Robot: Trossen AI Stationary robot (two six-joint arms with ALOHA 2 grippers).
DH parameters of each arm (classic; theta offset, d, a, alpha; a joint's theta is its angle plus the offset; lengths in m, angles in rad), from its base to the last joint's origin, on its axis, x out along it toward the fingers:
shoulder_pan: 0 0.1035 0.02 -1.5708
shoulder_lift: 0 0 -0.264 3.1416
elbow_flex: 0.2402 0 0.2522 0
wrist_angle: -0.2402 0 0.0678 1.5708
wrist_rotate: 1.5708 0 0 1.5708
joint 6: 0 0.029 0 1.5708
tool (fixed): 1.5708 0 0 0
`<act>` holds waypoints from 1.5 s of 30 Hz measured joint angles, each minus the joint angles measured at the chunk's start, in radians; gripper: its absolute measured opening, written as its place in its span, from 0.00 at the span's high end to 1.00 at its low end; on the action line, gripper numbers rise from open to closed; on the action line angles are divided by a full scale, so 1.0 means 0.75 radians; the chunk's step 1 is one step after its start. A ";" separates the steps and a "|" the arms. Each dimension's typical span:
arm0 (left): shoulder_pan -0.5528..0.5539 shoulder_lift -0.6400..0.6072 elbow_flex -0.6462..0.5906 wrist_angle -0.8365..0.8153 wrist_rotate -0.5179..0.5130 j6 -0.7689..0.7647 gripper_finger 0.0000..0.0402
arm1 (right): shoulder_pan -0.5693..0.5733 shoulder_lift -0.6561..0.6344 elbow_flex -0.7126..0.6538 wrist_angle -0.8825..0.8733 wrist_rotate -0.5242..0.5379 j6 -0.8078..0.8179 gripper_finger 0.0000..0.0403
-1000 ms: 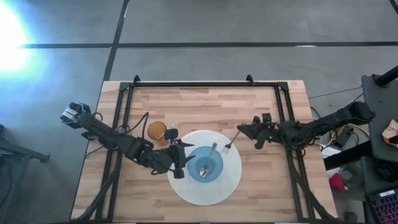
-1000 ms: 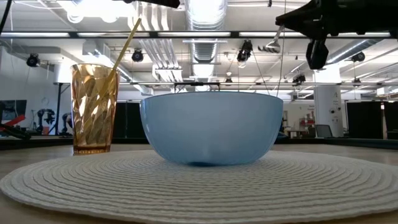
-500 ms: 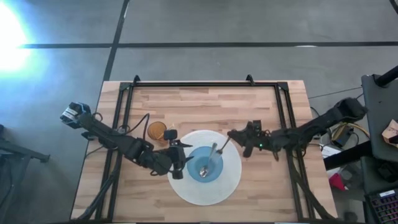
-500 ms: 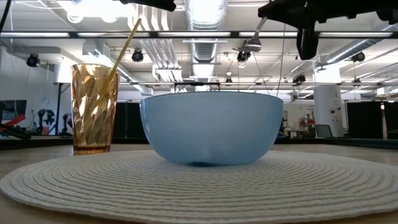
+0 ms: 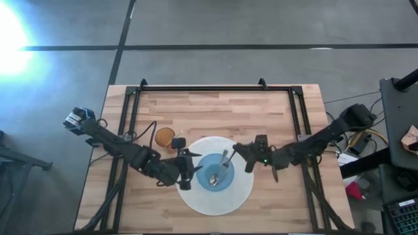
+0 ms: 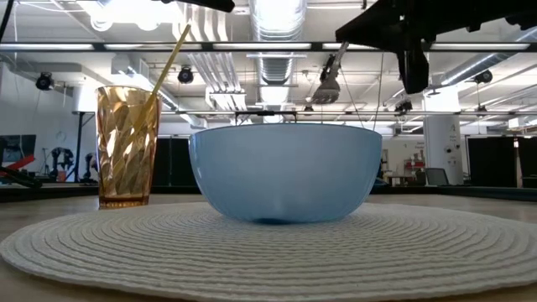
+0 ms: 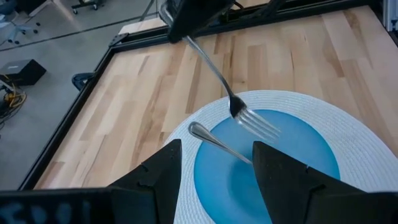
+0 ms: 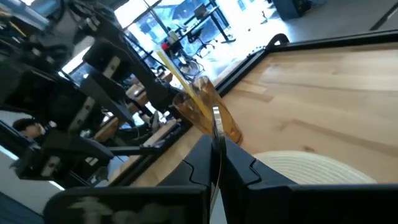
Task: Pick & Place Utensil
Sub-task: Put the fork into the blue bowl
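While the right gripper (image 5: pixel 240 149) pinches the fork (image 7: pixel 231 93) by its handle end, tines hanging over the blue bowl (image 5: pixel 215 171) on the mat (image 5: pixel 245 189), the fork looks light, stiff and slick — thin metal that could swivel in a narrow pinch, so a hold nearer the handle's middle would likely steady it. A spoon (image 7: pixel 214 140) already lies in the bowl. The left gripper (image 5: pixel 185 168) waits open beside the bowl, near the cup (image 5: pixel 164 138).

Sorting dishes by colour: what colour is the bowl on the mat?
Light blue; the bowl shows best in the low view.
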 joint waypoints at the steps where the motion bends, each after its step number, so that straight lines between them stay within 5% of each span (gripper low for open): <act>1: -0.002 0.000 0.000 0.000 0.000 0.000 0.53 | 0.001 0.019 0.007 0.000 0.000 0.002 0.98; 45: -0.013 0.000 0.000 -0.001 0.000 -0.017 0.53 | 0.018 0.467 0.024 0.050 0.004 0.362 0.98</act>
